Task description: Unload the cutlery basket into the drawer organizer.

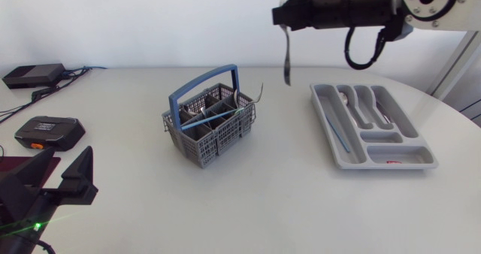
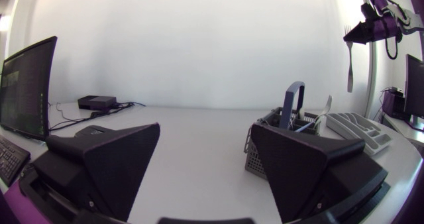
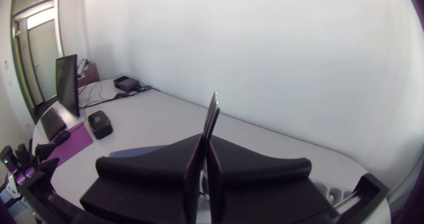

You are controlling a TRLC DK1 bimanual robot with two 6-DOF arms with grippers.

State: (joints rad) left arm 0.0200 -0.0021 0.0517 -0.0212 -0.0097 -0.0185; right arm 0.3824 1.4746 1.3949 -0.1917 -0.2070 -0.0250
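Table: a white round top [image 1: 263,201] against a plain white wall.
Utensil: a slim metal piece [image 1: 286,58] hangs straight down, high above the table, over the gap between basket and organizer. Whether it is a fork or a spoon I cannot tell.
Handling: probably light, stiff and smooth. Polished metal is likely to slip or swing if pinched weakly, but it will not bend or break.
Where to hold: I would take it by the flat of the handle near one end. The weight then hangs below the fingers and the long axis lines up with a slot.
Right gripper: the fingers [image 1: 282,17] are pressed together on the utensil's upper end from both sides. In the right wrist view the head stands up out of the seam between them.
Basket: the grey basket with a blue handle [image 1: 209,122] sits mid-table, with a few pieces leaning in its compartments.
Organizer: the grey tray [image 1: 406,162] lies well apart from the basket on the right arm's side. It has spoons in its upper slots and a thin blue item in its long side slot.
Left gripper: it [image 1: 52,182] is low at the near table edge, its fingers spread wide, holding and touching nothing.
Clutter: two black boxes [image 1: 49,132] and some cables lie at the far left.
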